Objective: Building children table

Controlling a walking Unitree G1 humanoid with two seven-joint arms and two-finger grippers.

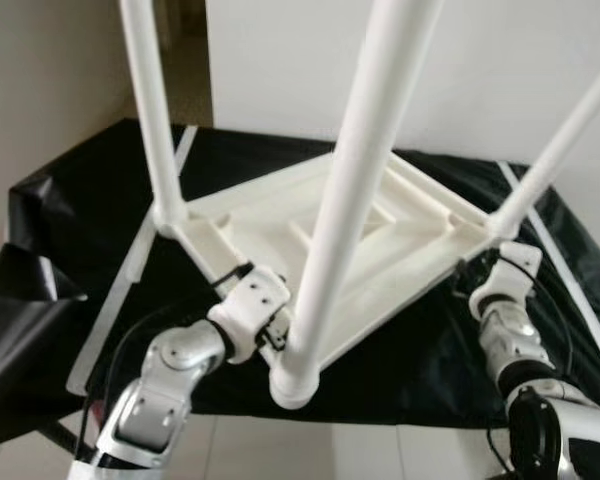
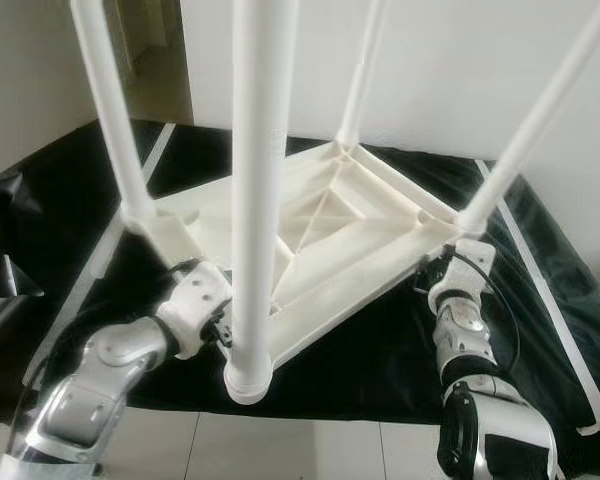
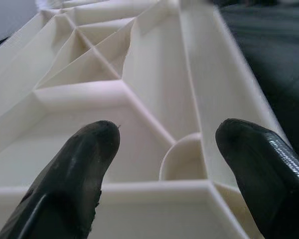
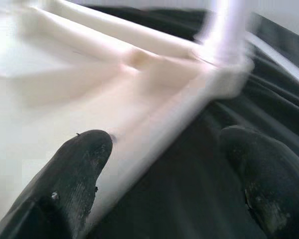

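A white plastic children's table point(image 1: 380, 250) lies upside down on a black-covered surface, its legs pointing up. The near leg point(image 1: 350, 190) rises right in front of me, and others stand at the left point(image 1: 150, 110), right point(image 1: 560, 150) and far back point(image 2: 365, 70). My left gripper point(image 1: 275, 335) is at the tabletop's near edge beside the near leg's base. In the left wrist view it point(image 3: 164, 144) is open over the ribbed underside, near a round socket point(image 3: 182, 159). My right gripper point(image 1: 475, 280) is at the right corner, open point(image 4: 164, 149), with the table's rim running between its fingers.
The black sheet point(image 1: 100, 200) covers a low surface, crossed by white tape strips point(image 1: 115, 300). It sags over the left edge. A white wall point(image 1: 480, 60) stands close behind. Pale floor tiles point(image 1: 360, 450) show at the near edge, and a doorway opens at the far left.
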